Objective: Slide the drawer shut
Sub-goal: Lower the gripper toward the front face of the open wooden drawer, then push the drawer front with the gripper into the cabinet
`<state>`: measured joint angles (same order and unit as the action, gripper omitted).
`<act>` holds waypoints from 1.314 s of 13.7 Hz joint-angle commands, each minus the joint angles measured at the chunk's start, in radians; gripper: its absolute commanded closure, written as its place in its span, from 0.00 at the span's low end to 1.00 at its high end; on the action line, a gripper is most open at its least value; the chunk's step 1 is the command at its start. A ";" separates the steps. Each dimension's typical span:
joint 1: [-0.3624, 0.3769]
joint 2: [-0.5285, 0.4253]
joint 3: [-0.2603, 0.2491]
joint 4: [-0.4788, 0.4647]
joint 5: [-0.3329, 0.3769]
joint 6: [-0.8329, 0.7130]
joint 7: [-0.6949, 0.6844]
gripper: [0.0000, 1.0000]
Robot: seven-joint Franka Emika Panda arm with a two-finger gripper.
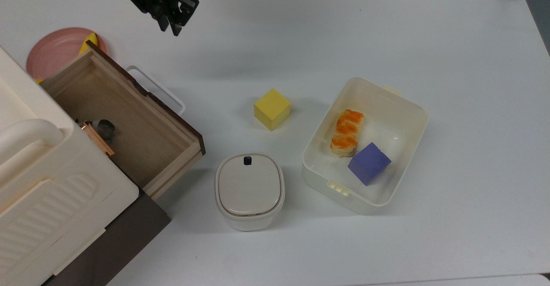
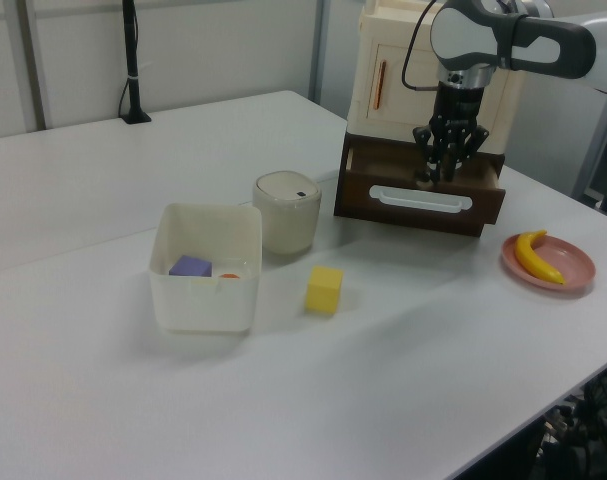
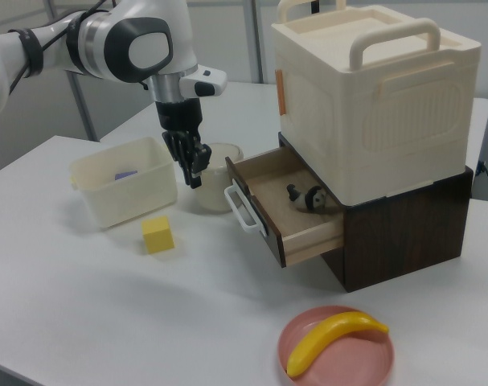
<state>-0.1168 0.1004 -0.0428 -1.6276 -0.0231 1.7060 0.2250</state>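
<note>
The gripper (image 1: 171, 21) hangs above the table (image 1: 326, 32) with its two fingers drawing together and nothing between them, pointing down. Once pinched shut it would make one narrow, stiff tip, which looks chosen for pushing and not for grasping.

The drawer (image 1: 129, 118) stands open, pulled well out of the dark brown base under the cream cabinet (image 3: 372, 96). In the top view it lies below and to the left of the gripper, apart from it; in the right view the gripper hangs to the left of the drawer's dark front and above the level of its white loop handle (image 3: 242, 207), not touching either. A small dark object (image 3: 306, 197) lies on the drawer's wooden floor, toward the back.

Being out in front of the drawer's face, the gripper seems placed to come down and press against the front panel or handle, driving the drawer straight back into its slot. That contact is not yet made, so the closing itself has not begun.

Farther from the gripper, on the side away from the drawer, sit a yellow block (image 1: 272, 109), a lidded cream pot (image 1: 249, 189) and an open tub (image 1: 389, 105) holding a purple block (image 1: 369, 163) and a pastry (image 1: 346, 132). A pink plate (image 3: 337, 350) with a banana (image 3: 332, 338) rests near the drawer's other end. None of these lies in the pushing path as I judge it.
</note>
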 commanded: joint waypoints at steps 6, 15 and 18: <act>-0.009 0.085 -0.012 -0.021 0.012 0.156 0.263 1.00; -0.010 0.243 -0.012 -0.008 -0.104 0.312 0.332 1.00; -0.035 0.260 -0.014 0.000 -0.107 0.426 0.379 1.00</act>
<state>-0.1291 0.3316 -0.0475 -1.6365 -0.1055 2.0000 0.5582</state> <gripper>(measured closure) 0.991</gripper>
